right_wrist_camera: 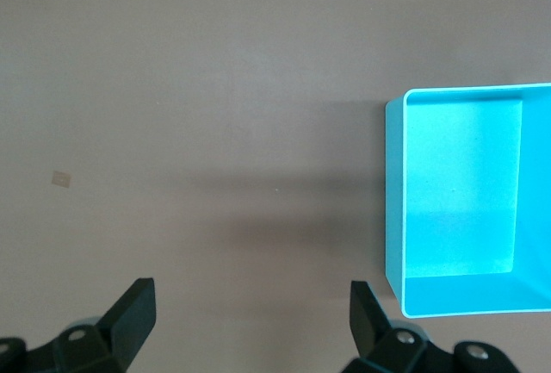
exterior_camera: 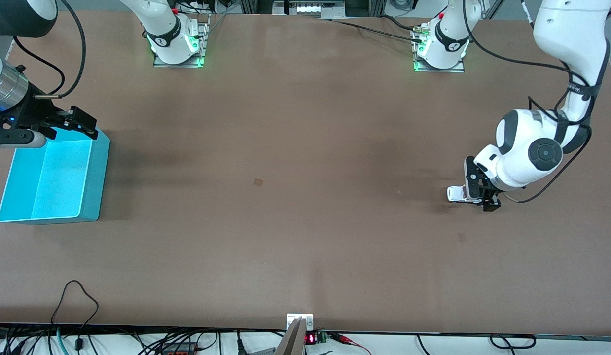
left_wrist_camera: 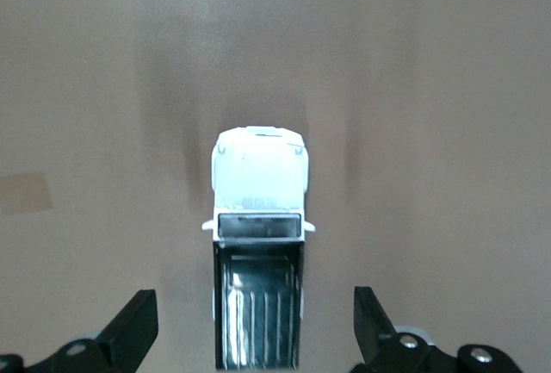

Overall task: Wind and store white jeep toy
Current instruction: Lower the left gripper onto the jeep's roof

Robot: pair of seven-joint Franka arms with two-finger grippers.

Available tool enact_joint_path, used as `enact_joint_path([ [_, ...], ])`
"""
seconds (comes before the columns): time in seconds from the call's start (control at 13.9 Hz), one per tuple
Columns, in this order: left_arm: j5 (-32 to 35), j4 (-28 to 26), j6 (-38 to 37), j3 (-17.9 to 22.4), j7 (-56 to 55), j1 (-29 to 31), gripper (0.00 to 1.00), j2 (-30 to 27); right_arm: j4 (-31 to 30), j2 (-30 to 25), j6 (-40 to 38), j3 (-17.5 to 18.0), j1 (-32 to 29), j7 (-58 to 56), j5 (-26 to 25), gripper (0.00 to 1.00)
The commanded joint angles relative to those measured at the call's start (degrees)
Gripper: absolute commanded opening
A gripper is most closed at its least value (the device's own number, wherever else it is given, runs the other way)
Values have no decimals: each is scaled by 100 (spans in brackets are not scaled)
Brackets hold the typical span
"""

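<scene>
- The table [exterior_camera: 295, 148] is a wide, plain brown board; both arm bases stand along its edge farthest from the front camera, and cables run past that edge and along the edge nearest the camera.
- A small tan patch [exterior_camera: 258, 182] lies on the board near the middle.
- The jeep [exterior_camera: 457, 193] sits on the table toward the left arm's end. The left wrist view shows its white hood and black roof panel [left_wrist_camera: 258, 313].
- The left gripper [exterior_camera: 478, 190] is low at the jeep, fingers [left_wrist_camera: 133, 326] spread wide on either side of the roof without touching it; it holds nothing.
- A turquoise bin [exterior_camera: 95, 177] stands at the right arm's end, well apart from the jeep, with only bare table between them.
- The right gripper [exterior_camera: 71, 123] hangs high beside the bin, over bare table, its fingers [right_wrist_camera: 129, 308] wide apart and empty; that arm waits.
- In the front view the left gripper covers part of the jeep, so its wheels are hard to make out.
- The right arm is cut off by the frame's edge.
</scene>
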Motion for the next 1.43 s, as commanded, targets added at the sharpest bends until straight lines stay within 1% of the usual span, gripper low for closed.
enact_joint_path([
  [0.0, 102, 11, 196, -5, 155, 38, 100, 140, -173, -160, 114, 41, -22, -83, 40, 100],
  [0.07, 102, 11, 213, -5, 155, 38, 98, 158, -182, -159, 122, 41, -30, -83, 40, 100],
  [0.14, 102, 11, 231, -5, 181, 38, 91, 175, -182, -159, 114, 41, -30, -83, 40, 100],
  [0.36, 102, 2, 266, -5, 349, 47, 62, 219, -182, -168, 114, 41, -22, -83, 40, 100],
  [0.43, 102, -6, 275, -5, 349, 47, 51, 219, -182, -168, 114, 41, -22, -83, 40, 100],
  [0.5, 94, -24, 275, -5, 349, 39, 43, 219, -182, -168, 114, 41, -22, -83, 40, 100],
  [0.57, 94, -33, 275, -5, 349, 38, 37, 228, -182, -168, 114, 41, -22, -83, 40, 100],
  [0.72, 94, -33, 240, -5, 349, 38, 33, 228, -182, -168, 114, 41, -22, -83, 40, 100],
  [0.79, 94, -24, 240, -5, 349, 47, 33, 228, -182, -168, 114, 41, -22, -83, 40, 100],
  [0.86, 94, -24, 161, 4, 349, 39, 30, 237, -173, -168, 114, 41, -22, -83, 40, 100],
  [1.15, 94, 2, 134, 30, 357, 91, 30, 395, -182, -168, 105, 41, -22, -83, 40, 100],
  [1.22, 94, 2, 134, 65, 375, 161, 31, 421, -182, -168, 105, 41, -22, -83, 40, 100],
  [1.36, 94, 55, 152, 65, 821, 450, 32, 500, -182, -168, 105, 41, -22, -83, 40, 100],
])
